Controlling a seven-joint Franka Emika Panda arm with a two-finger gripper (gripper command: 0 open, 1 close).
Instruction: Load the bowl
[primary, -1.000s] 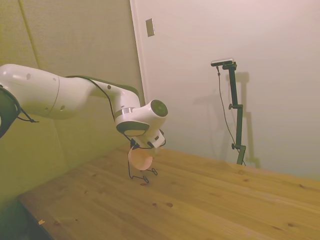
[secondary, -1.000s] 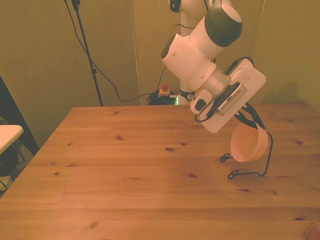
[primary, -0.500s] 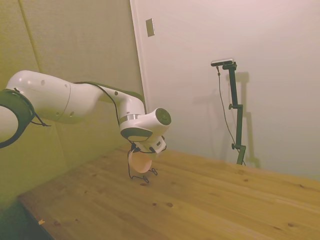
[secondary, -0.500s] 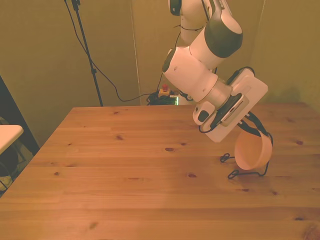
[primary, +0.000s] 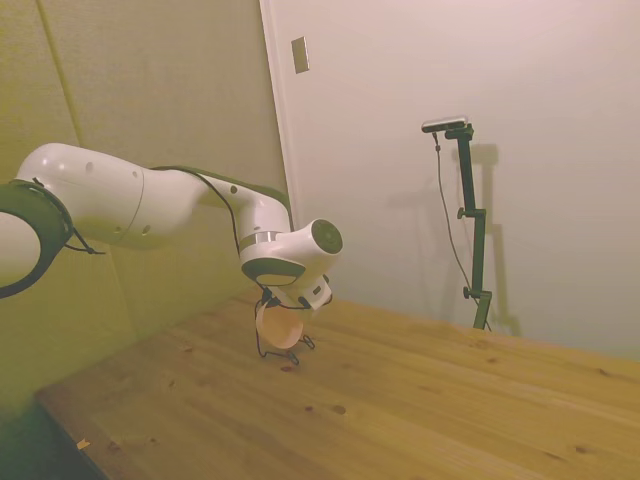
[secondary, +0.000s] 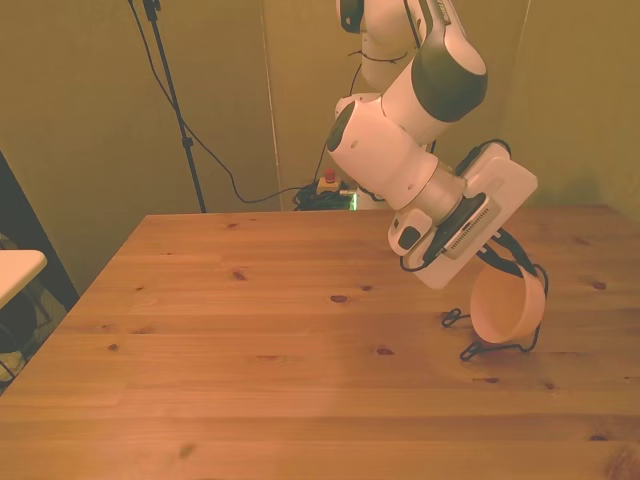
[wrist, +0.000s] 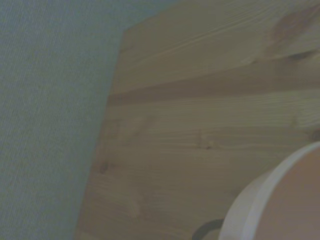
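Desk (secondary: 250, 340): a wide wooden top is carrying the scene; most of it is lying bare, and the action is sitting near the front view's right edge.

Arm (secondary: 400, 150): the white arm is bending down over that side of the desk, its wrist tilting steeply toward the wood.

Hand (secondary: 505, 262): it is hanging at the bowl's upper rim, its dark fingers in plain view below the wrist block. Its fingers are clamped on the rim.

Bowl (secondary: 507, 310): the pale peach bowl is standing on edge, not flat, with its open inside facing left and toward the front camera. It is sitting inside the wire stand, directly below the hand. In the side view the bowl (primary: 280, 327) is hanging just under the wrist, low over the desk. The wrist view is catching only a pale curve of its rim (wrist: 245, 210).

Wire stand (secondary: 495, 350): thin black wire is looping around the bowl, its feet resting on the desk.

What matters next: the bowl is lying straight under the hand, tipped upright in the stand, so I judge it nearly seated; any release or lift will need to follow that tilt.
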